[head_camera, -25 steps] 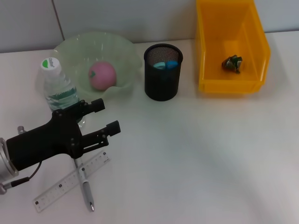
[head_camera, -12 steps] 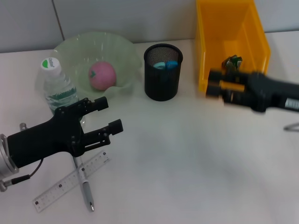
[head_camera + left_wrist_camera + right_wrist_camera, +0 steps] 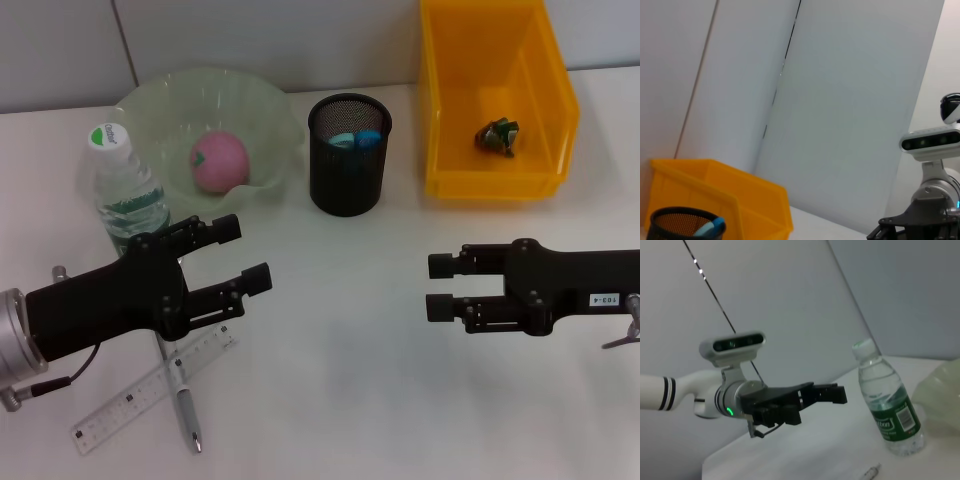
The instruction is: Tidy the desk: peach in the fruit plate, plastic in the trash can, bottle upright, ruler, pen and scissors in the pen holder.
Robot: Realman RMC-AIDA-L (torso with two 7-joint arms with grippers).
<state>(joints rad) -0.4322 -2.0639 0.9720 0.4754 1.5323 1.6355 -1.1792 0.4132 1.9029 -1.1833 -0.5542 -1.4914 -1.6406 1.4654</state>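
The pink peach (image 3: 218, 162) lies in the pale green fruit plate (image 3: 268, 108). A clear bottle (image 3: 122, 190) with a green label stands upright beside the plate; the right wrist view shows the bottle (image 3: 886, 405) too. Blue scissors handles (image 3: 355, 139) stick out of the black mesh pen holder (image 3: 348, 175). Crumpled plastic (image 3: 497, 136) sits in the yellow trash can (image 3: 440, 95). The clear ruler (image 3: 150, 390) and the silver pen (image 3: 183, 398) lie crossed on the desk at front left. My left gripper (image 3: 246, 253) hovers open well above the desk. My right gripper (image 3: 438, 286) is open and empty at front right.
A white desk (image 3: 340, 380) runs back to a grey wall. In the left wrist view the trash can (image 3: 720, 192) and the pen holder (image 3: 680, 225) stand ahead. My left gripper (image 3: 832, 394) appears in the right wrist view.
My right arm came in from the right, passed in front of the yellow can and dropped to the front right. The left gripper edged slightly right and away from the ruler.
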